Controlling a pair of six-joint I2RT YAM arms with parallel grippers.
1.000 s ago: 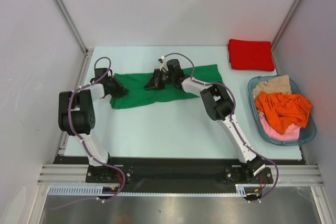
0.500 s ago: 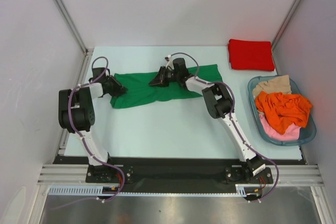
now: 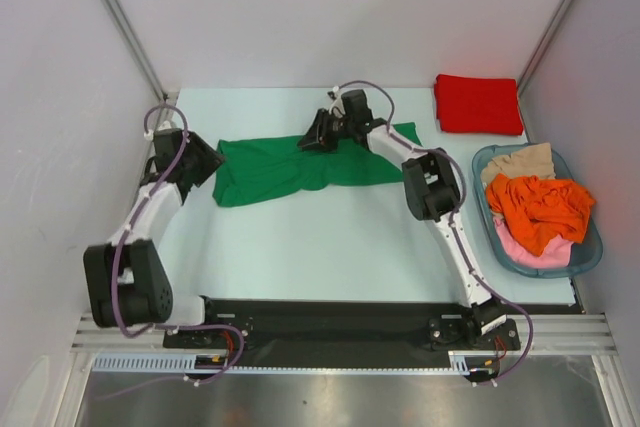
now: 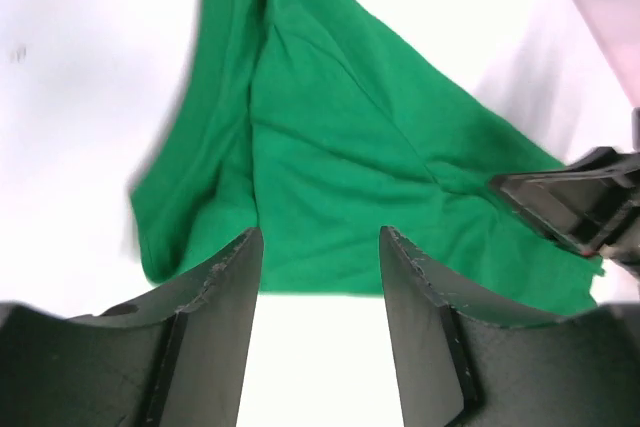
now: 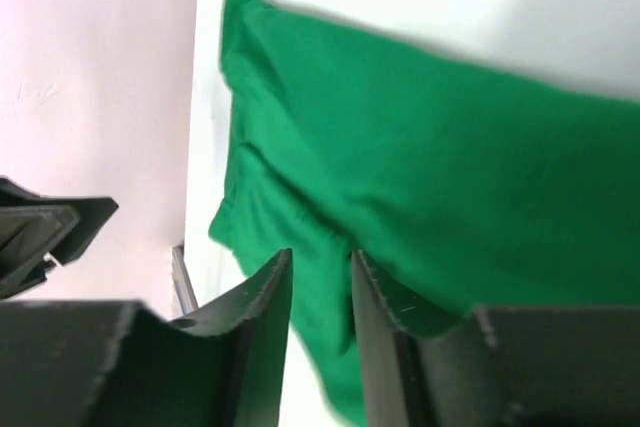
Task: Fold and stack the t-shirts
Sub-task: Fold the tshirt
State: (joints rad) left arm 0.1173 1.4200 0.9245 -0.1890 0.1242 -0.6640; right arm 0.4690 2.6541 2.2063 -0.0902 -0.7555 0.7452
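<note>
A bright green t-shirt (image 3: 290, 162) lies folded into a long strip across the middle of the table; it also shows in the left wrist view (image 4: 340, 147) and the right wrist view (image 5: 450, 167). My left gripper (image 3: 205, 160) is open and empty just off the shirt's left end, over bare table (image 4: 320, 257). My right gripper (image 3: 312, 138) hovers over the shirt's far edge near its middle, its jaws a narrow gap apart with nothing between them (image 5: 320, 272). A folded red t-shirt (image 3: 478, 104) lies at the far right corner.
A blue-grey basket (image 3: 592, 250) at the right edge holds an orange garment (image 3: 540, 209), a beige one (image 3: 520, 162) and a pink one (image 3: 545, 255). White walls close in on both sides. The black base rail runs along the near edge.
My left arm has swung out to the left and its gripper has drawn back off the shirt's left end. My right gripper has moved toward the far edge and a little right.
</note>
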